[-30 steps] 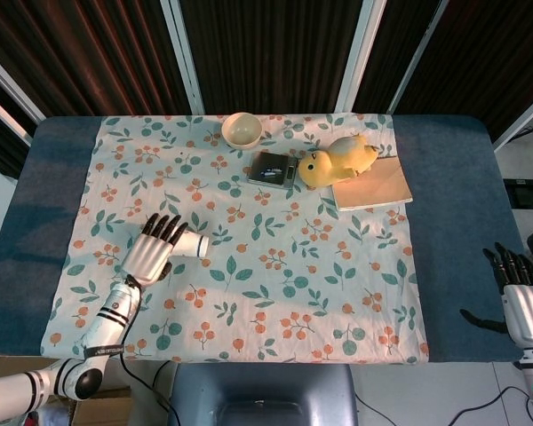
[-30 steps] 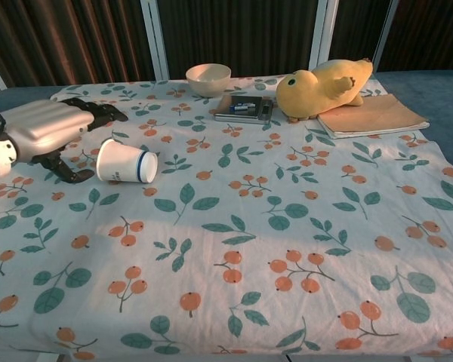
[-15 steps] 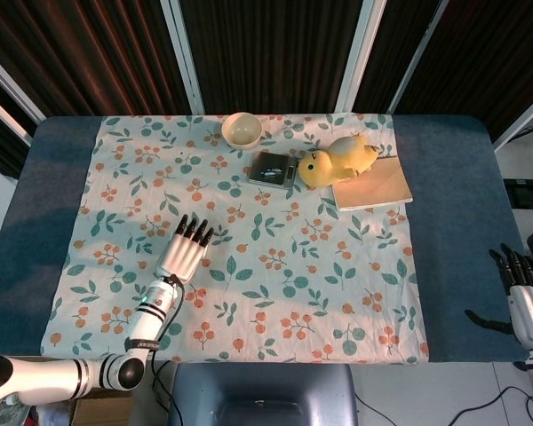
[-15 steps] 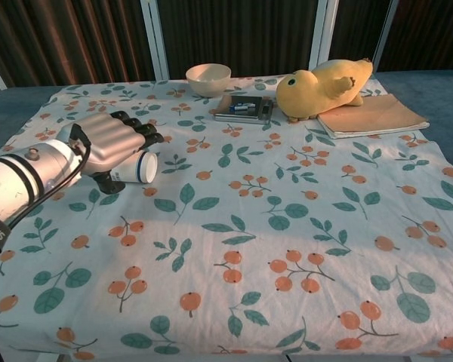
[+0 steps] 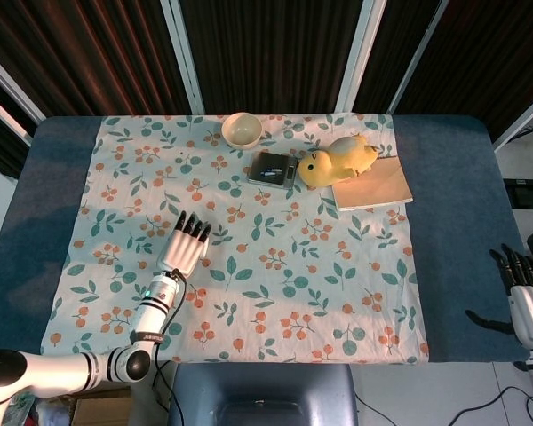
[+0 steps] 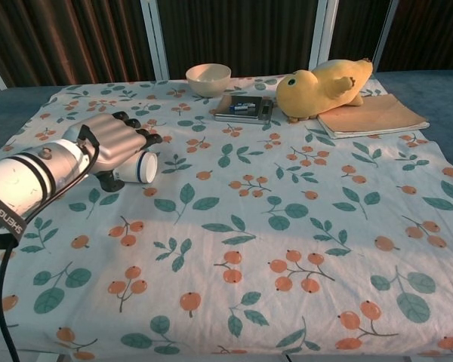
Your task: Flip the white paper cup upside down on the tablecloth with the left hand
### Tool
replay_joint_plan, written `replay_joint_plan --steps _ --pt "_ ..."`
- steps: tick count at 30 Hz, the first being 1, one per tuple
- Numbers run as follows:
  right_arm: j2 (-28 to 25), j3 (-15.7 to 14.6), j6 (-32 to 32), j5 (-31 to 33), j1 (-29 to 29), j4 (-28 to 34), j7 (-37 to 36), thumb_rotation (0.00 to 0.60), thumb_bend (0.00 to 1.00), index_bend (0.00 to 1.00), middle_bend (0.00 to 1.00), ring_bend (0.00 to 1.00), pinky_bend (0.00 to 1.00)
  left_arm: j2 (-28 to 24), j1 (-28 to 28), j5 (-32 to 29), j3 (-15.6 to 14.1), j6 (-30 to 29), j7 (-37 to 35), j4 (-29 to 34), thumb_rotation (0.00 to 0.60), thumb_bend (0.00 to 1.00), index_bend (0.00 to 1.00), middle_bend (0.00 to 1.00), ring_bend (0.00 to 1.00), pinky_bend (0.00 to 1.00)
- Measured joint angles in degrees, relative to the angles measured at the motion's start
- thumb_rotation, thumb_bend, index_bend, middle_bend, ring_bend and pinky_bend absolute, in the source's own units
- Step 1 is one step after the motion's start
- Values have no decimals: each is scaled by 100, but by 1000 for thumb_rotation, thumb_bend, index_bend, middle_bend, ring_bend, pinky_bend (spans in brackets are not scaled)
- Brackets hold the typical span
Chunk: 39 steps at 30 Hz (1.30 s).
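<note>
Left robot hand (image 6: 119, 139) covers the white paper cup (image 6: 140, 167) lying sideways on the tablecloth (image 6: 287, 249); grasp indeterminate. Bowl (image 5: 242, 130) appears empty. Head view alone shows right robot hand (image 5: 526, 297), fingers spread.

Cup (image 6: 141, 167): white paper, dark blue band near the base. Lies on its side on the tablecloth (image 6: 287, 226), left part of the cloth, base end toward the cloth's middle. Only the base end shows in the chest view; the rest is covered by the left hand (image 6: 117, 142), which lies over it, fingers draped across the top. Head view: cup hidden under the hand (image 5: 185, 248). Cloth: white, green leaves and orange berries, spread flat.
</note>
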State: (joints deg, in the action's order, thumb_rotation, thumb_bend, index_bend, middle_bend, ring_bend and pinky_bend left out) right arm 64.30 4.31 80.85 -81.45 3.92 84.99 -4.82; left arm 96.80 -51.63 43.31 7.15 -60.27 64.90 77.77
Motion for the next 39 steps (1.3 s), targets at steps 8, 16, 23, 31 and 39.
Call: replay_joint_plan --steps 8,16,23,31,39 --pt "-28 6 -47 48 -6 -28 -72 534 0 0 0 0 0 93 22 404 -109 -167 -260 -203 600 394 336 409 110 0" --pt "-43 -6 -62 26 3 18 -43 534 0 0 0 0 0 -36 185 928 -103 -331 -1065 -116 600 394 346 420 127 16" --pt "-79 -21 -106 1 26 100 -36 534 0 0 0 0 0 -176 524 1387 162 -427 -3260 50 600 392 343 416 114 28" --pt "-86 -51 -208 1 64 121 -12 533 0 0 0 0 0 -88 1026 1834 546 -376 -6895 -227 600 395 328 396 101 30" --pt "-77 -59 -266 27 81 72 -67 533 0 0 0 0 0 335 1465 1974 945 -112 -9164 -1105 600 382 297 363 97 42"
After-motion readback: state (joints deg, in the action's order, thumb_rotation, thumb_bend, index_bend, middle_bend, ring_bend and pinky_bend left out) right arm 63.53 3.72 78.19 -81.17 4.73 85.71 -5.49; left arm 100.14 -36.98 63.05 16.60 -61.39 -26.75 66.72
